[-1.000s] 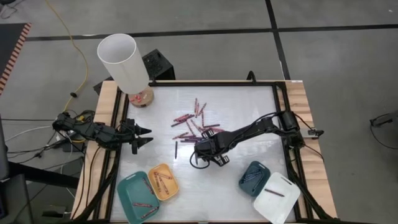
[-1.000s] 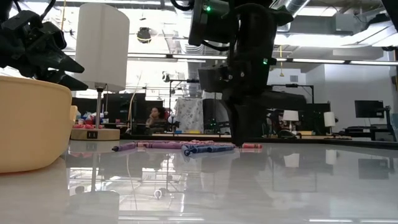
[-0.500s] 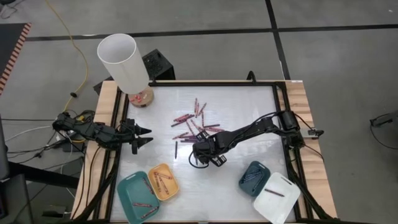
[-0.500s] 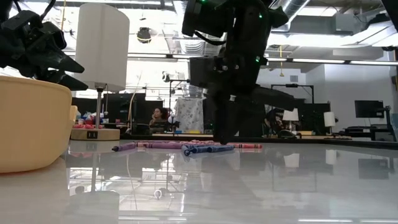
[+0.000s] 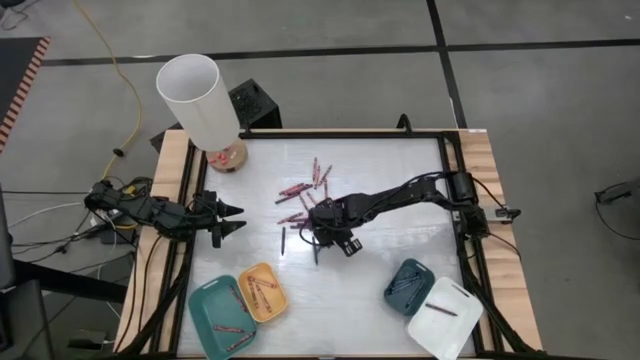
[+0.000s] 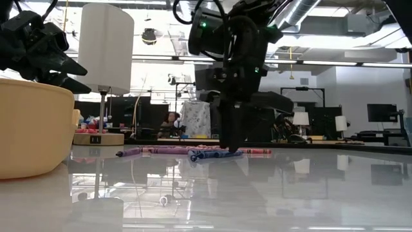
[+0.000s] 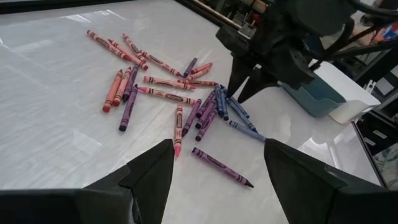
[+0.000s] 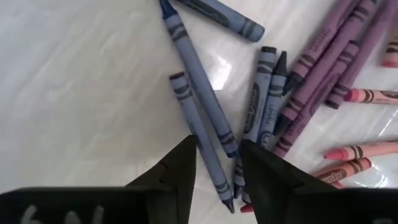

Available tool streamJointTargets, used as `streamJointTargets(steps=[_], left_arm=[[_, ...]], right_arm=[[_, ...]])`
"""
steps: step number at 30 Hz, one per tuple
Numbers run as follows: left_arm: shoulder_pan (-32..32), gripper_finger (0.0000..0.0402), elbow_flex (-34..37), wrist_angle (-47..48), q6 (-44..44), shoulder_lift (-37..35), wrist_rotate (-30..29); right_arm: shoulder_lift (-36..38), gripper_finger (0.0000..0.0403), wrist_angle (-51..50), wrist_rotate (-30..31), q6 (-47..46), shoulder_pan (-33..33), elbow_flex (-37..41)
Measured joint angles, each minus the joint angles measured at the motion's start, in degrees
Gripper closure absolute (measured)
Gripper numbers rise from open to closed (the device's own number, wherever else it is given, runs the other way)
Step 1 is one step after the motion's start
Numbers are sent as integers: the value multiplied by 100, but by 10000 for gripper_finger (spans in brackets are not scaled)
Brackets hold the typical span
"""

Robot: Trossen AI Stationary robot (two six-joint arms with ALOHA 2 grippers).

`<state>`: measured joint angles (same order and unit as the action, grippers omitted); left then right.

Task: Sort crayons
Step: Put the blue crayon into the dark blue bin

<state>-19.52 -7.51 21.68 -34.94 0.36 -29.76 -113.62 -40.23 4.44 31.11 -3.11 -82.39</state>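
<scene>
crayons point(image 8: 202, 124) lie loose mid-table; right gripper point(image 8: 217, 162) stands over them, fingers parted astride a blue stick, nothing grasped. risk: closing here could pinch the adjacent blue stick as well. left gripper point(image 7: 217, 165) waits unclenched at the table's left edge.

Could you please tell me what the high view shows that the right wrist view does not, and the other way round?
Only the high view shows the teal tray, yellow tray, dark-blue tray, white tray, the lamp and the waiting left gripper at the table's left edge. Only the right wrist view shows single blue crayons and their label bands between the open right gripper's fingers. Both show the crayon pile.
</scene>
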Motion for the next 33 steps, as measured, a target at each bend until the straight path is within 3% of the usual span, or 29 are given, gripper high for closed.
streamJointTargets(steps=[18, 33], left_arm=[[1, 161, 0, 1, 0, 0, -2], [1, 161, 0, -1, 0, 0, -1]], right_arm=[[33, 257, 499, -27, -720, -9, 660], [43, 393, 403, -270, -1822, -66, 681]])
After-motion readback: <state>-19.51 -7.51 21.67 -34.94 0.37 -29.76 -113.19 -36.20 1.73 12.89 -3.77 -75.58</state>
